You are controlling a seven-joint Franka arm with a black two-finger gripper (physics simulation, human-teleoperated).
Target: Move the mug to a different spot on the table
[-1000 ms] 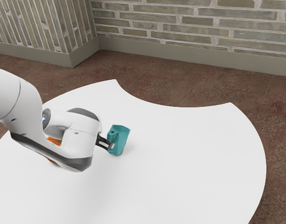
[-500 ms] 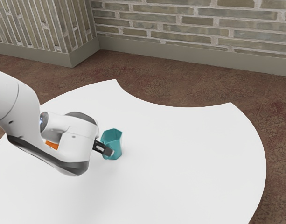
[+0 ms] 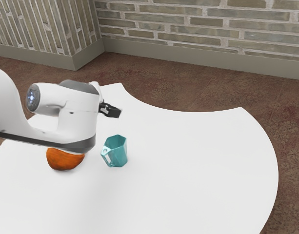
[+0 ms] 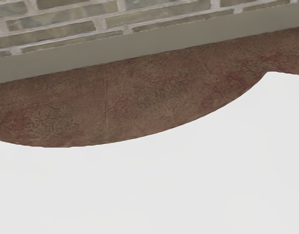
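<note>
So the gripper is hanging up in the air above the table, pointing toward the exterior view's right. It's carrying nothing and touching nothing. Honestly can't tell from this angle how wide it's standing. The teal mug is sitting upright on the table below the gripper and well apart from it, with its handle facing the exterior view's left. An orange round thing is peeking out from under the arm, near the mug. The wrist view is looking over the table's curved edge at the brown floor and brick wall.
</note>
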